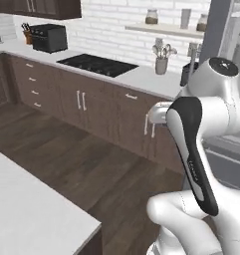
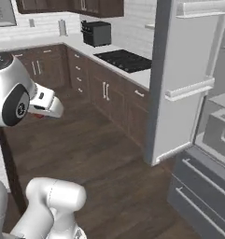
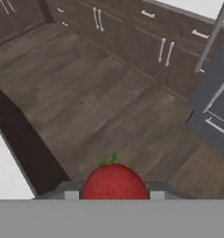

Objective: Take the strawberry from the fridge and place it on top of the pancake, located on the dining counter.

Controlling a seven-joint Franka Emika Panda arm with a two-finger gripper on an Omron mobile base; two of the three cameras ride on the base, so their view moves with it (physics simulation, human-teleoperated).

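Left base view, left to right: corner of the white dining counter (image 1: 27, 209) at lower left, wood floor (image 1: 91, 164) in the middle, arm at right with its wrist over that floor, fridge (image 1: 226, 149) behind it at far right.

Right base view: gripper (image 2: 39, 112) hangs at left over the floor, a sliver of red under the hand; open fridge door (image 2: 179, 84) and shelves well apart at right.

Hand view: white counter edge (image 3: 6, 176) at left, strawberry (image 3: 114, 182) dead centre between the two finger tips, green cap pointing away from the camera, cabinets (image 3: 132, 42) and fridge drawers at upper right. Fingers are part-way closed, clamped on the berry from both sides.

Key relation: counter lies to the left of the gripper, fridge to its right. Pancake can't be located from here. My read: transfer leg, next move swings left over the counter, then needs the plate in sight before descent.
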